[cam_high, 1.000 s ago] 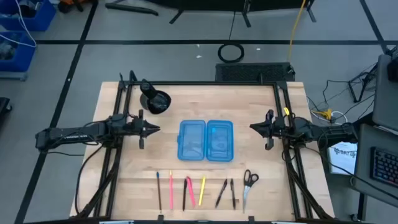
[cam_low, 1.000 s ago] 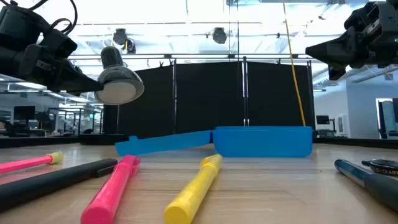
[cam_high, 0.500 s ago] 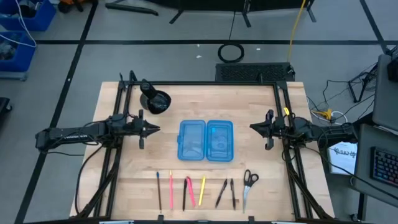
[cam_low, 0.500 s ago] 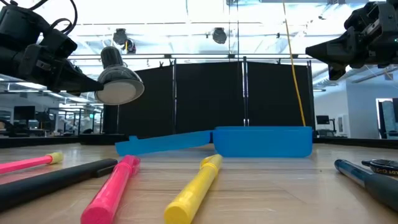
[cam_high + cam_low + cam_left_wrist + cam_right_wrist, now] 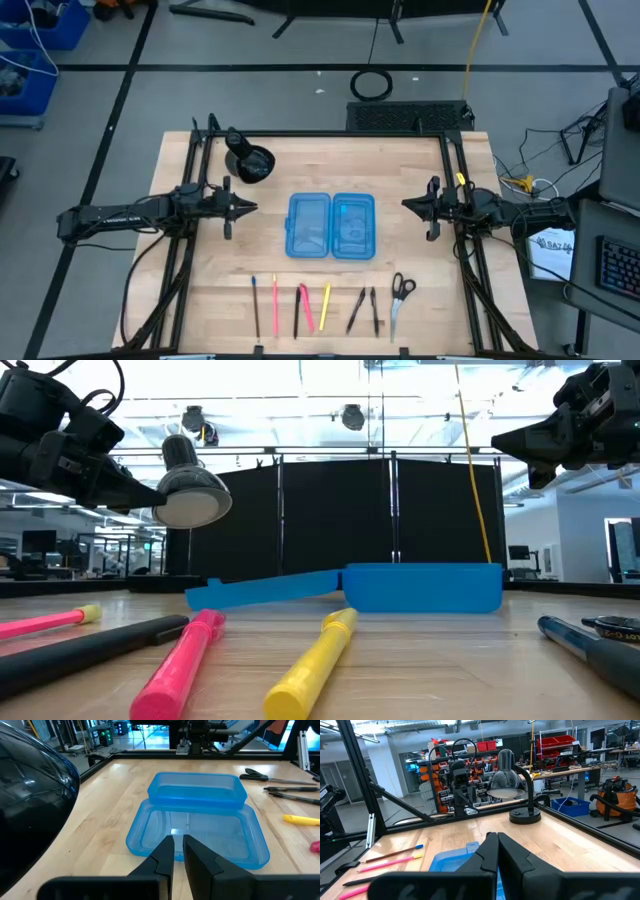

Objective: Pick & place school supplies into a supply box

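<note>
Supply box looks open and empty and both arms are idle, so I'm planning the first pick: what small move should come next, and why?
Probably swing the right gripper, shut and empty beside the open supply box, toward the scissors and open it. All supplies lie in a row along the near edge, and the scissors are on that arm's side.

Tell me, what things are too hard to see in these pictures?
- Supply box, high view: anything inside it is too small to tell.
- Scissors, low view: cut off by the picture's right edge.
- Thin brown pencil, high view: too small to see its tip.
- Supply box, right wrist view: mostly hidden behind the right gripper.
- Black lamp, left wrist view: only a blurry curved part shows at the edge.
</note>
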